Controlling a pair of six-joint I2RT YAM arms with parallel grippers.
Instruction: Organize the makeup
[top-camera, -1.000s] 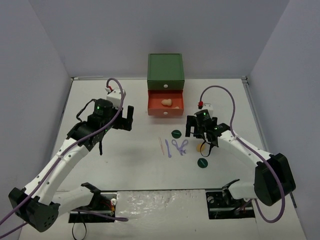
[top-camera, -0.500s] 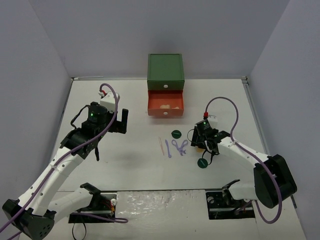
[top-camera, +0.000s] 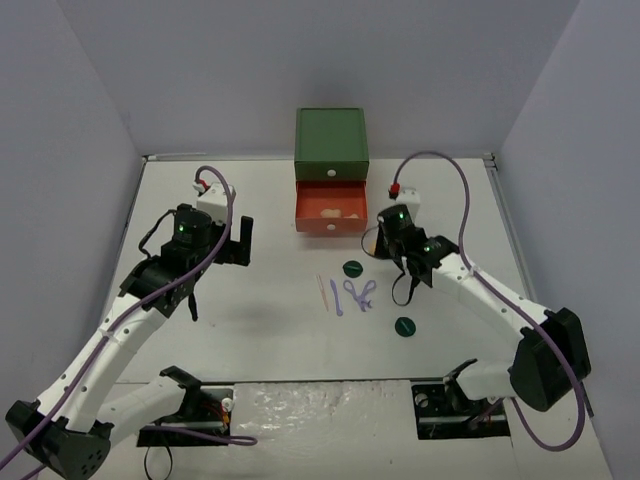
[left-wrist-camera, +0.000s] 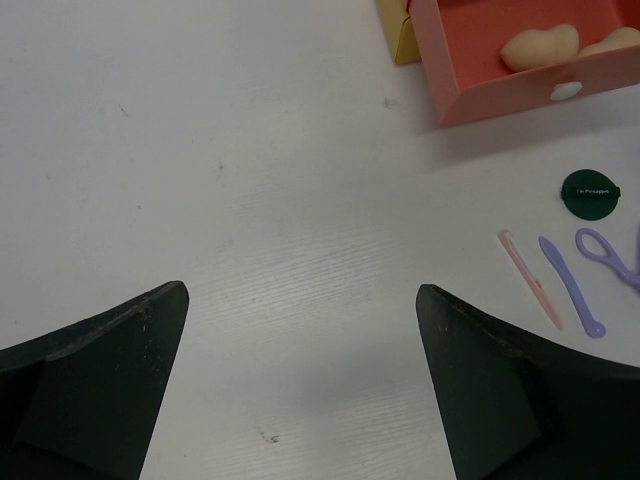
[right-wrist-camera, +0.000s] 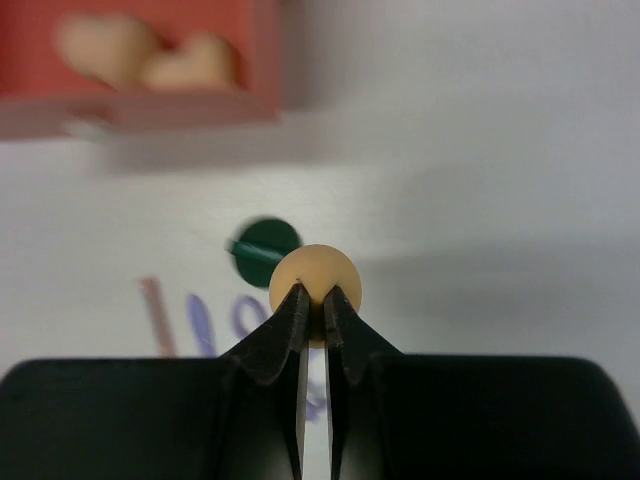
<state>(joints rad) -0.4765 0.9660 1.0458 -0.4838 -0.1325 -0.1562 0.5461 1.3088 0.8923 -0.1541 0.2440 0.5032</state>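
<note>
two sponges (left-wrist-camera: 540, 47) lie in the open orange drawer (top-camera: 331, 226) by the tabletop's far edge. your right end effector (right-wrist-camera: 312, 300) grips the third sponge (right-wrist-camera: 315, 268) near the drawer's right side; the left end effector (left-wrist-camera: 300, 292) hangs open. green discs (top-camera: 352, 268), lilac tools (top-camera: 360, 293) and a pale stick (top-camera: 322, 291) wait mid-tabletop, unsorted.

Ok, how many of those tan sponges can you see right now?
3. Two sponges lie side by side in the open orange drawer; the third sponge is pinched by the right gripper. The closed green drawer could hide more.
</note>
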